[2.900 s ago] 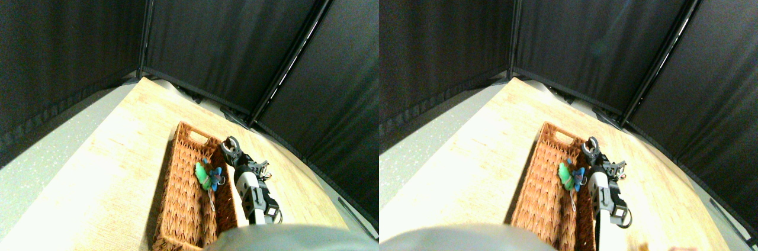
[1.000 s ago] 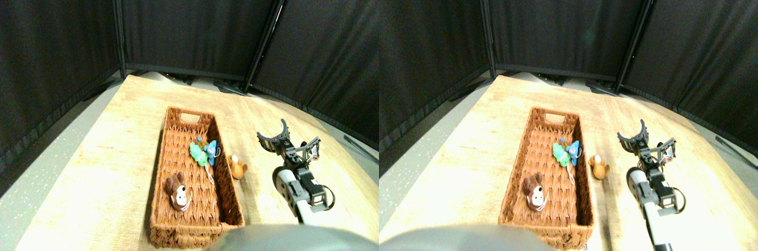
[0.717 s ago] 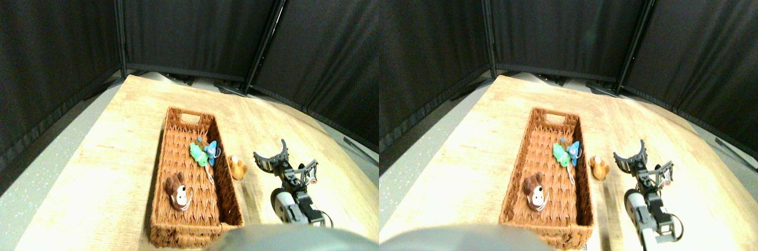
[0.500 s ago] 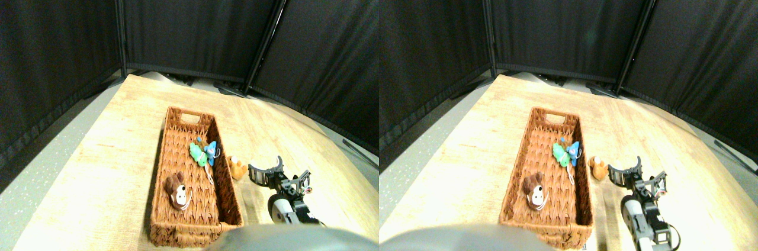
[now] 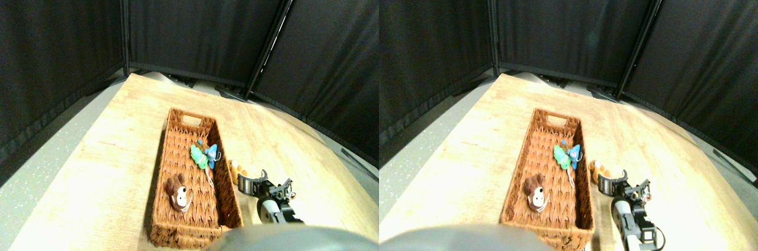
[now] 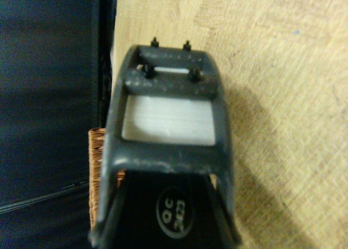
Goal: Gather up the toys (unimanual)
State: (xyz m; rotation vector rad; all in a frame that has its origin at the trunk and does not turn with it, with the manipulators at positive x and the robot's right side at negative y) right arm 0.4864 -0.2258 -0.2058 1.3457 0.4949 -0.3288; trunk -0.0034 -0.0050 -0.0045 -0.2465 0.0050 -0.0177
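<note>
Low and right of centre in the stereo view, the gripper (image 5: pixel 259 184) sits with jaws apart just beside the orange toy (image 5: pixel 236 167) on the table (image 5: pixel 89 162). In the basket (image 5: pixel 177 227) left of it lie the green toy (image 5: pixel 198 156), blue toy (image 5: pixel 211 153) and brown-white toy (image 5: pixel 177 190).

Stereo forward-down over table (image 5: pixel 106 162), wrist close behind claw (image 5: pixel 251 181)

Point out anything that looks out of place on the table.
One orange plush toy lies on the wooden table just outside the wicker basket, by its right wall, while the brown-white, green and blue toys are inside. The right gripper is right at it. Nothing looks spilled or damaged.
</note>
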